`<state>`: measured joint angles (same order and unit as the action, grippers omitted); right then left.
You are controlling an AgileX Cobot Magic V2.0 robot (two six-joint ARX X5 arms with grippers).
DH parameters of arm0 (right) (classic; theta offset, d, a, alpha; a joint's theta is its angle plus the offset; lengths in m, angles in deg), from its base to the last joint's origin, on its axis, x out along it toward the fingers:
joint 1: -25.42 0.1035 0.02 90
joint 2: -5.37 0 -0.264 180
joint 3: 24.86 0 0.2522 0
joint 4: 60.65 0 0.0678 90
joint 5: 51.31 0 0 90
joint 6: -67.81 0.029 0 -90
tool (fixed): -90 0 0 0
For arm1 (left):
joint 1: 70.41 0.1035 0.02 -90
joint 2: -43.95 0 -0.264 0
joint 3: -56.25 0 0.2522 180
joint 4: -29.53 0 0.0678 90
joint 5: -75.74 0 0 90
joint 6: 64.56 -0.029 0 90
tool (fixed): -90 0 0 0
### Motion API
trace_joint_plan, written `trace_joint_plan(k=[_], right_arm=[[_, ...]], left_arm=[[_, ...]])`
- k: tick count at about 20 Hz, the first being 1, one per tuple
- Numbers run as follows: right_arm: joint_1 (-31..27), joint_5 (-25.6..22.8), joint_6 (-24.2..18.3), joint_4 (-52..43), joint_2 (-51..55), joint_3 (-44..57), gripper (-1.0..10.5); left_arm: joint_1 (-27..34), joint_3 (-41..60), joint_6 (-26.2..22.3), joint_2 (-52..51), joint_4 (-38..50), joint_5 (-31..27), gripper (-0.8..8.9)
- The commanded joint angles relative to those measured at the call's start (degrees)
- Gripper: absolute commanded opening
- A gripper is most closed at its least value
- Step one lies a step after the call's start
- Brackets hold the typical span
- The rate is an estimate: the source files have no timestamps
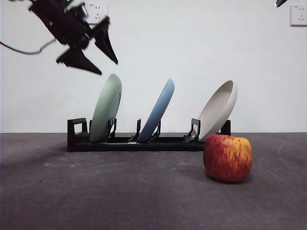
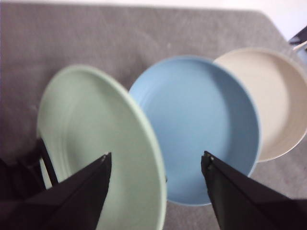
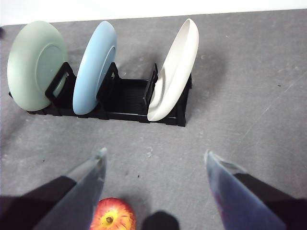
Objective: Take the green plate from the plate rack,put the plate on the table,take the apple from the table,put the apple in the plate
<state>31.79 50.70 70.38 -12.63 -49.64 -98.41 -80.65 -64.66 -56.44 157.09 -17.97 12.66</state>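
Apple sits nearest, on the surface just in front of the plate rack at the beige plate's end. Green plate stands tilted in the end slot on the far side from the apple, blue plate next to it. My left pincer hangs above the green plate, jaws spread wide, nothing held. Plate looks rigid, light, with a smooth matte finish, so probably slick; I'd pinch the upper rim, one jaw on each face, and lift along the slot so it doesn't snag on the holder. Right pincer waits wide open over the apple, empty. Apple is firm and round and may roll.
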Motion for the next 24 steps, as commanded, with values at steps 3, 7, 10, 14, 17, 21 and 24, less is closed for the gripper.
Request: trace_joint_plan(k=[3,7,10,14,17,21,24], right_arm=[[0.0,0.0,0.4,-0.3,-0.1,-0.2,3.5],[0.0,0.0,0.4,-0.3,-0.1,-0.2,3.5],[0.0,-0.1,0.5,-0.3,-0.1,-0.2,3.5],[0.0,-0.1,0.5,-0.3,-0.1,-0.2,3.5],[0.0,-0.1,0.5,-0.3,-0.2,-0.2,3.5],[0.0,-0.1,0.4,-0.3,-0.5,-0.2,3.5],[0.0,-0.2,0.4,-0.3,-0.6,-0.2,3.5]], left_arm=[[-1.6,-0.1,-0.8,3.0,1.0,-2.9,3.13],[-2.1,-0.1,-1.9,3.0,2.0,-3.1,-0.21],[-2.1,-0.1,-2.4,3.0,1.5,-2.8,-0.08],[-2.0,-0.1,-2.3,2.7,1.7,-2.6,-0.08],[-2.1,-0.2,-2.2,0.6,3.0,-2.3,-0.08],[-2.5,-0.2,-2.1,-5.5,4.6,1.8,-0.08],[-2.5,-0.2,-2.2,-12.2,3.5,7.8,-0.08]])
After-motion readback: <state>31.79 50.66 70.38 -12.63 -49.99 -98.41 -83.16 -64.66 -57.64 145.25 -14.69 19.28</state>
